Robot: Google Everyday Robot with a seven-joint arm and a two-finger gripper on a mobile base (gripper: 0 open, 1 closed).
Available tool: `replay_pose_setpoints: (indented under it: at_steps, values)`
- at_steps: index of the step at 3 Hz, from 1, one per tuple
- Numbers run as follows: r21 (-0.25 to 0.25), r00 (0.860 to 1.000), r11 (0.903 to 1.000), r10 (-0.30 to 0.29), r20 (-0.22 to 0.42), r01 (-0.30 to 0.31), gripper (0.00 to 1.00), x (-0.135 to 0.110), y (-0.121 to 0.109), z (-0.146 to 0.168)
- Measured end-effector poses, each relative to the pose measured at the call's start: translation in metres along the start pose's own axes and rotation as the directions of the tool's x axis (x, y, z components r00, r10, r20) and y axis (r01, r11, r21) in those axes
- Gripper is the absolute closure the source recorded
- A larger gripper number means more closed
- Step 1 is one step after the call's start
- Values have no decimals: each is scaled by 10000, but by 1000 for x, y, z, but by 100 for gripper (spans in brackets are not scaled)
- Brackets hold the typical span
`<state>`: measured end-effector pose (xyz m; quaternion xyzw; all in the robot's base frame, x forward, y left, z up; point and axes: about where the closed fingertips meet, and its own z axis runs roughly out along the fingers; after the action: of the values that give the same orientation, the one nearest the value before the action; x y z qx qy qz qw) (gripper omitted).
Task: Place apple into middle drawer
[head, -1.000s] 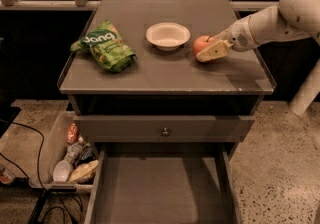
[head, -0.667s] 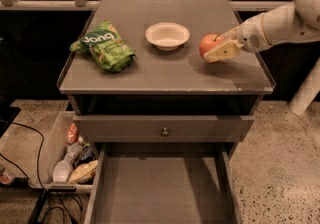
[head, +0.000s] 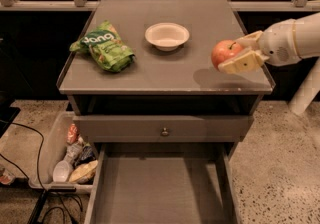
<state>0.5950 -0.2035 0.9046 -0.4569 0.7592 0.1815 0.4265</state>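
The robot's hand (head: pixel 236 53) reaches in from the right, its two pale fingers pinching the red-orange apple (head: pixel 222 53) over the right front corner of the tabletop (head: pixel 165 73) (a shadow lies beneath); left of the hand sits a white bowl (head: pixel 167 35); farther left, a green snack bag (head: pixel 104 47); below and left of the hand, the middle drawer (head: pixel 160 188) stands pulled open, showing its flat grey floor.

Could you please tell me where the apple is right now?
The apple sits in the gripper at the right of the camera view, over the right edge of the cabinet top, right of the white bowl.
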Motion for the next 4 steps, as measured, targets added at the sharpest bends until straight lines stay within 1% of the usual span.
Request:
replay_pose_setpoints:
  at_steps: [1,2,3,4]
  values:
    - [-177,10000,9998,12,-13,-13,100,23,42,-32]
    - [-189,10000,9998,32,-15,-32,100,23,42,-31]
    - [-398,10000,9992,73,-32,-74,100,36,70,-27]
    - [-644,9990,9969,438,-53,-440,100,64,124,-18]
